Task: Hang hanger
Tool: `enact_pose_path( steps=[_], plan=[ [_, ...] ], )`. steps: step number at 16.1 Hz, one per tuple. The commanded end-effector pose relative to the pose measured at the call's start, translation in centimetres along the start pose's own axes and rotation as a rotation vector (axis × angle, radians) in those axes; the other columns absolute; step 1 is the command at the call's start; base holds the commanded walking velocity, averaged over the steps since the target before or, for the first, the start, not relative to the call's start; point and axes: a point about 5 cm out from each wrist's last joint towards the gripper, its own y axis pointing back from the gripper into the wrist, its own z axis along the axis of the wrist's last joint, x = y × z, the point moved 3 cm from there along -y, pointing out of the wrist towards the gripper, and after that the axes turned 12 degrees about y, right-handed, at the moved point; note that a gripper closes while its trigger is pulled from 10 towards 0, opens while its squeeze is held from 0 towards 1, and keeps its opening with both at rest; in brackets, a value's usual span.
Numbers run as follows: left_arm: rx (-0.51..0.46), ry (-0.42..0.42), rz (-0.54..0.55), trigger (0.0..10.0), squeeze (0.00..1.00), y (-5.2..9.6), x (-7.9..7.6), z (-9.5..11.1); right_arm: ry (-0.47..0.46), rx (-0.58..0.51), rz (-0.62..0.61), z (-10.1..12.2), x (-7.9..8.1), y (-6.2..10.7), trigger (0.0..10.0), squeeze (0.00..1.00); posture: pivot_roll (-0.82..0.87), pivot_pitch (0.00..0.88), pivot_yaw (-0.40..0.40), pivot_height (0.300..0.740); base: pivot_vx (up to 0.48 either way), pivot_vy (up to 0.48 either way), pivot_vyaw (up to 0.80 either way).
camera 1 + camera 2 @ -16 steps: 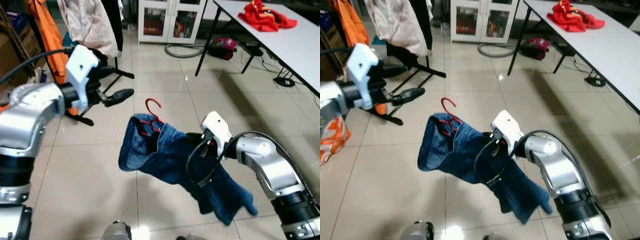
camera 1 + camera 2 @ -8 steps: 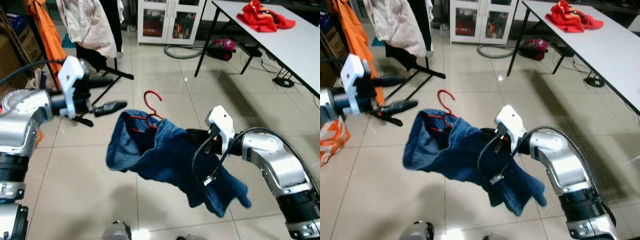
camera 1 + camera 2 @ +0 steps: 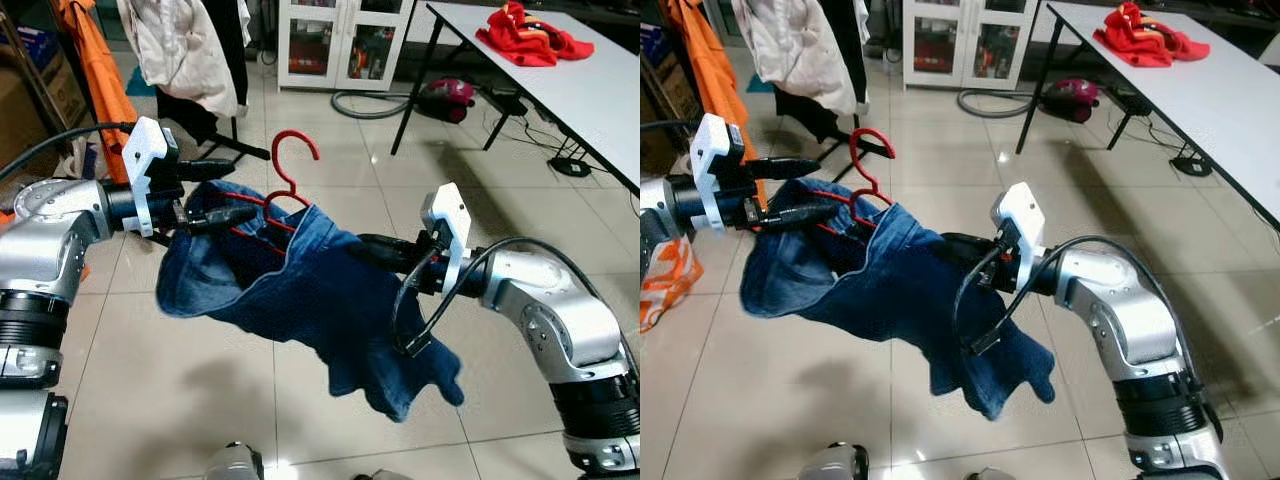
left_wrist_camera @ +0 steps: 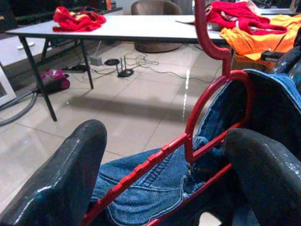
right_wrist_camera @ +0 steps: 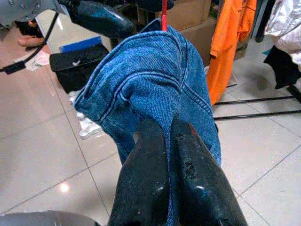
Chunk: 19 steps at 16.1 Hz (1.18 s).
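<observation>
A red plastic hanger (image 3: 293, 160) carries blue jeans (image 3: 330, 300) that hang in mid-air in front of me. My right gripper (image 3: 366, 247) is shut on the jeans where they drape over the hanger's right end; in the right wrist view its fingers (image 5: 146, 160) pinch the denim (image 5: 141, 80). My left gripper (image 3: 245, 188) is open at the hanger's left shoulder. In the left wrist view the red hanger (image 4: 211, 94) crosses between its two spread fingers (image 4: 80, 174), and I cannot tell whether they touch it. The hook points up, free of any rail.
A clothes rack (image 3: 215, 130) with an orange garment (image 3: 95, 70) and a beige one (image 3: 175, 45) stands at the back left. A white table (image 3: 590, 90) with a red cloth (image 3: 530, 35) runs along the right. A cabinet (image 3: 335, 40), hose and cables lie behind.
My right gripper has lifted the hanger and jeans up and to the left. My left gripper, apart from them before, now has its fingers on either side of the hanger's left shoulder.
</observation>
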Motion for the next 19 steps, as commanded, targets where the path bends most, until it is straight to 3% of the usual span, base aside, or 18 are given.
enact_pose_path(
  steps=[1,5,8,13,16,17,19],
  plan=[
    [0.002,-0.046,-0.028,10.0,0.00,-0.3,-0.1,1.1,0.013,-0.058,-0.008,1.2,0.1,0.3,0.0,0.00,0.03,0.053,-0.041,0.740,0.000,0.000,0.00],
    [-0.019,-0.093,-0.083,10.0,0.00,-0.8,-0.7,2.7,-0.015,-0.054,0.023,0.3,0.8,0.0,0.0,0.00,0.04,0.055,-0.034,0.740,0.000,0.000,0.00],
    [-0.019,-0.075,-0.127,10.0,0.00,-1.2,-1.1,2.8,-0.021,-0.064,0.034,0.0,0.8,-0.3,0.0,0.00,0.04,0.056,-0.031,0.740,0.000,0.000,0.00],
    [-0.073,0.050,-0.256,10.0,0.00,-1.8,-2.2,3.4,-0.022,-0.068,0.074,-0.1,1.3,-0.5,0.0,0.00,0.04,0.057,-0.025,0.740,0.000,0.000,0.00],
    [-0.073,0.077,-0.307,10.0,0.00,-2.4,-2.7,3.4,-0.012,-0.048,0.098,-0.3,1.6,-0.3,0.0,0.00,0.04,0.057,-0.021,0.740,0.000,0.000,0.00],
    [-0.072,0.085,-0.314,9.0,0.00,-2.5,-2.7,3.3,-0.010,-0.044,0.101,-0.4,1.6,-0.2,0.0,0.00,0.03,0.056,-0.021,0.740,0.000,0.000,0.00],
    [-0.063,0.121,-0.320,4.4,0.00,-3.1,-2.7,2.8,-0.005,-0.038,0.106,-0.3,1.6,0.1,0.0,0.00,0.03,0.052,-0.020,0.740,0.000,0.000,0.00]
  ],
)
